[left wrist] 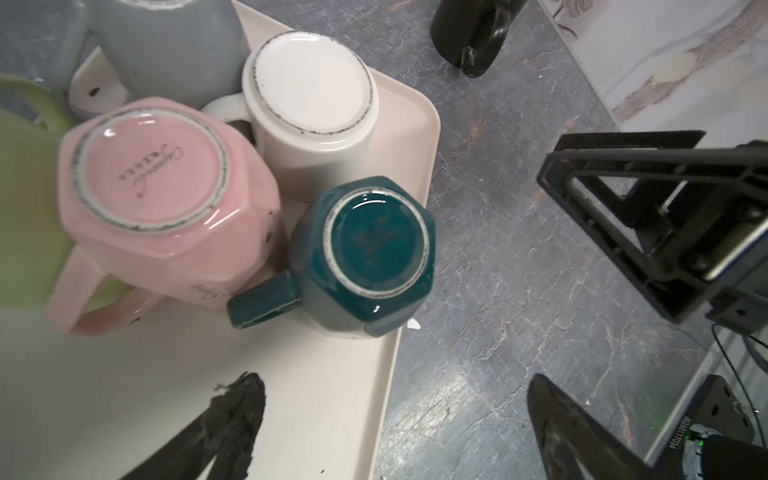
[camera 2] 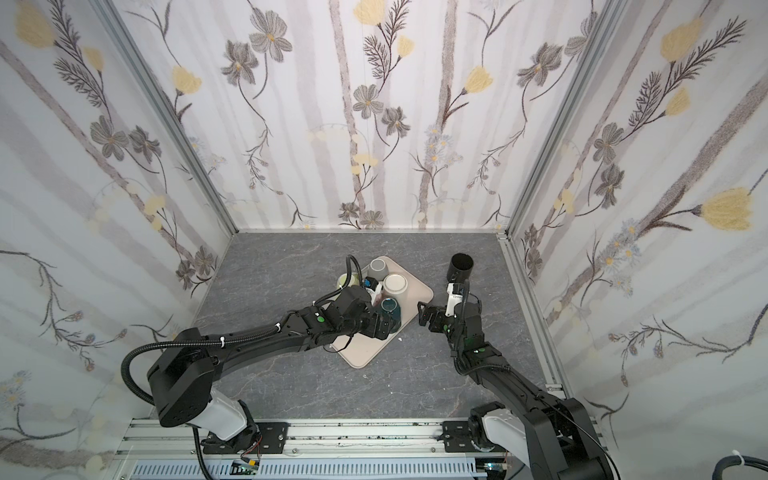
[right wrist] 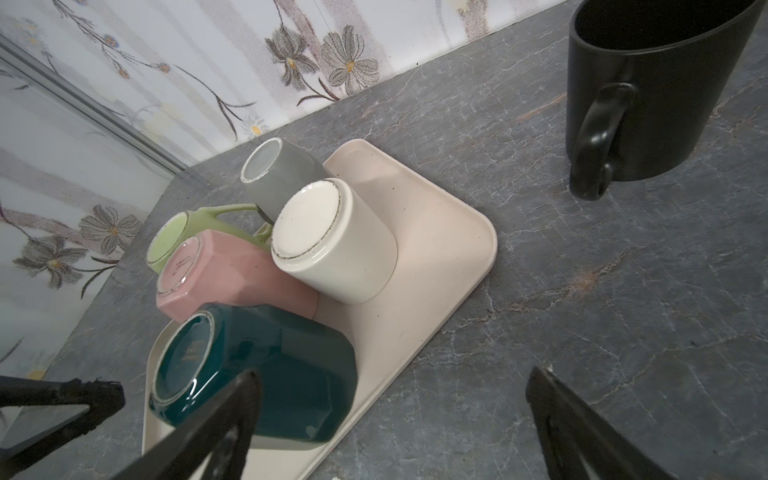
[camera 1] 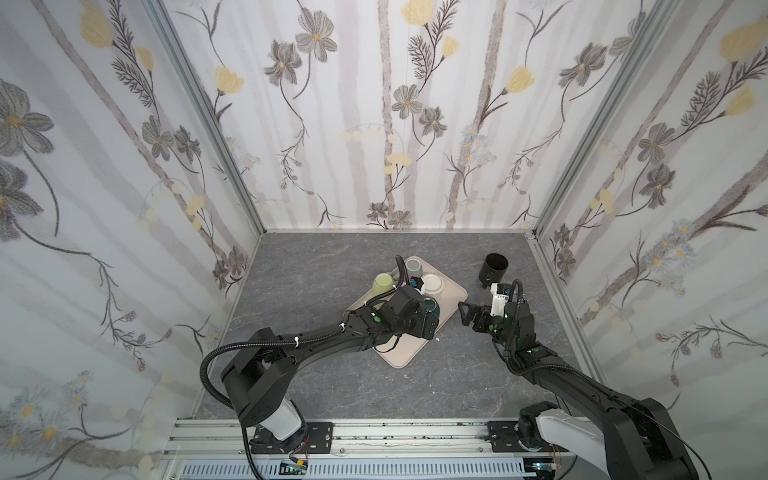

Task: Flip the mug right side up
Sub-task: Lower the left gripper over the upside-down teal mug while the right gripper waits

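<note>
Two arms (camera 1: pixel 316 338) (camera 1: pixel 582 374) outstretched, end effectors (left wrist: pixel 390 382) (right wrist: pixel 395 374) agape

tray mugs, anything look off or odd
The teal mug sits bottom up at the very rim of the tray, crowded against the others. The black mug stands apart on the table, upright. A white fleck lies beside the tray.

Mugs (camera 1: pixel 432 283) on tray (camera 1: pixel 400 354) (lone mug (camera 1: pixel 494 269) rightward).

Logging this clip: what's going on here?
Both arms are empty-handed. The left gripper hangs open over the tray's edge, near the teal mug, which is upside down like the pink mug and white mug beside it. The right gripper is open beside the tray. A black mug stands upright on the table.
</note>
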Robot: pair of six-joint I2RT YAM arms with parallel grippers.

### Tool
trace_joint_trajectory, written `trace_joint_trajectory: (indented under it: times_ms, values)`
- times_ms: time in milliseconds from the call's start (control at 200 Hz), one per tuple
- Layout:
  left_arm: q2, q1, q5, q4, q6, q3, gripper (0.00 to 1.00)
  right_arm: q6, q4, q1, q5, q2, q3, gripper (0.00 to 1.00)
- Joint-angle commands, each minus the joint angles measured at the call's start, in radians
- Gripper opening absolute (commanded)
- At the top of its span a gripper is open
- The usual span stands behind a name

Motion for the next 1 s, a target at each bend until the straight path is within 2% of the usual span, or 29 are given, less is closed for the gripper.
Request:
trace_joint_trajectory:
  times_ms: [0,445,615,994]
  values:
    - [-0.004,0.011,-0.055,-0.027,0.038,0.001,1.00,0.005,0.063,0.001,-0.039,-0.015,-0.011,1.00]
    - [0.083,0.043,-0.097,-0.001,0.143,0.042,1.00,0.006,0.065,-0.001,-0.017,-0.032,-0.022,1.00]
    - [0.129,0.042,-0.062,0.024,0.194,0.073,1.00,0.005,0.060,-0.002,-0.018,-0.027,-0.016,1.00]
    - [0.226,0.035,0.005,0.041,0.187,0.146,1.00,-0.003,0.042,-0.003,0.011,-0.003,-0.006,1.00]
